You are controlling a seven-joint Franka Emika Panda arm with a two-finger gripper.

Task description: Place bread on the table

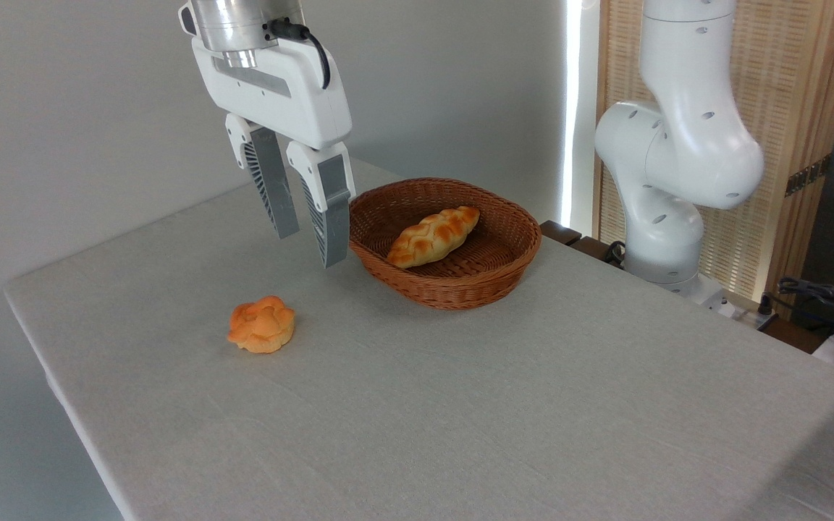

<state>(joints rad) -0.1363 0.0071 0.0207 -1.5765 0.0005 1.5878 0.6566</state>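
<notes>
The bread lies inside the wicker basket, resting on the basket floor with its long axis running diagonally, one pointed end toward the far rim. It is not yet on the table. The claw hangs above the table just left of the basket, fingers apart and holding nothing. The loaf looks light and probably soft under the braided crust — firm pressure may dent or deform it. The best hold is judged to be across the narrow middle, jaws closing on the pale sides, not on the tapered ends, where grip would slip. The basket wall leaves limited finger clearance. A small round bun sits on the table, well apart.
</notes>
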